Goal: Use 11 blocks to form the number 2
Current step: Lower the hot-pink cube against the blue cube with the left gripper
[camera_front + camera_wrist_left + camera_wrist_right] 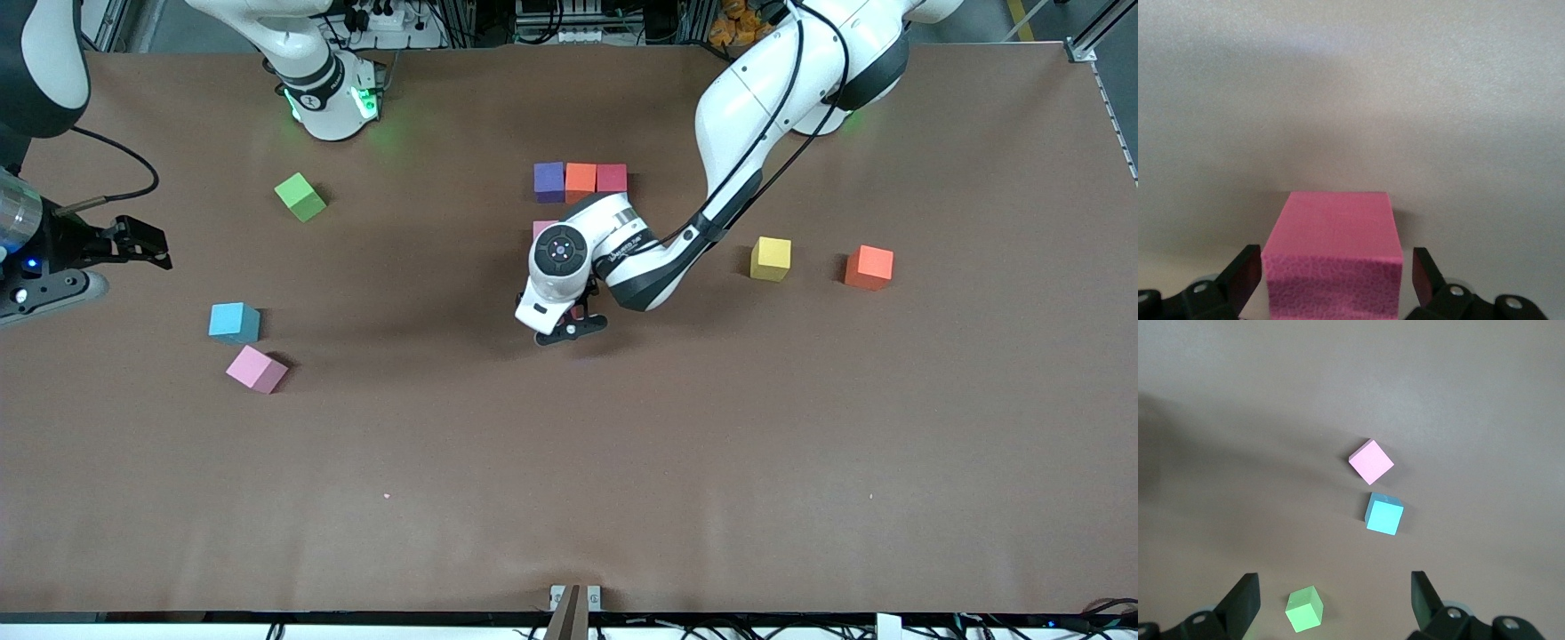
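At the right arm's end of the table the right gripper (pixel 147 249) hangs in the air at the edge of the front view, its arm mostly cut off there; the arm waits. Its wrist view shows the fingers (pixel 1241 603) spread wide with nothing between them, and below them the lime-green cube (pixel 1305 609), the light blue block (pixel 1385 515) and a pale pink block (pixel 1371 461), all apart on the bare table (pixel 1471 420). In the front view the green cube (pixel 300 196) lies farther from the camera than the blue block (pixel 235 323), and the pale pink one (pixel 257 369) sits just beside the blue, nearer the camera.

Mid-table, a row of three touching blocks, purple (pixel 549 180), orange (pixel 581 180) and deep pink (pixel 612 178), forms the start of the number 2. Just nearer the camera, a corner of another pink block (pixel 543 228) shows; the left arm's wrist hides the rest, along with whatever else lies under it.

The left arm reaches in from its base, bent at the elbow, wrist pointing straight down. The left gripper (pixel 572 327) is low at the table. Only its wrist view shows the hot pink block (pixel 1331 260) standing on the table between the fingers (pixel 1245 277), which stand apart, with a small gap on each side of the block.

Toward the left arm's end lie a yellow block (pixel 771 259) and a red-orange block (pixel 869 268), apart.
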Robot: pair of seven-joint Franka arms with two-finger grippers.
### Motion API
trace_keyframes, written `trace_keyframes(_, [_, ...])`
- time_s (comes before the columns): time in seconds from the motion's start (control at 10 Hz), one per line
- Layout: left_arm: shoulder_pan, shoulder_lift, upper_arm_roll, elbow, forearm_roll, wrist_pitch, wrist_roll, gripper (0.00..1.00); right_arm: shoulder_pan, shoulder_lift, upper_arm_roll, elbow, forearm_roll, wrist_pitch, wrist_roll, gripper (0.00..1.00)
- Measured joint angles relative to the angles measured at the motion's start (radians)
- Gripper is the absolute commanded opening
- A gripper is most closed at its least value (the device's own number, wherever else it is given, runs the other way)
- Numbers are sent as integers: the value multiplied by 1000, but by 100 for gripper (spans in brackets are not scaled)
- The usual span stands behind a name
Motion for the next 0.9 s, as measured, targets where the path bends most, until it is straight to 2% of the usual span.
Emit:
trace_keyframes(0.3, [2,-13,0,17,0,1,-1,100,-1,0,2,0,-1,-2,-8,100])
trace_keyframes(0.6, [6,-49,0,22,0,-31,-4,100,-48,5,20,0,-3,-3,-78,100])
trace_keyframes(0.9, [49,-107,1,26,-1,-139,-14,100,-75,14,24,0,-4,0,-98,100])
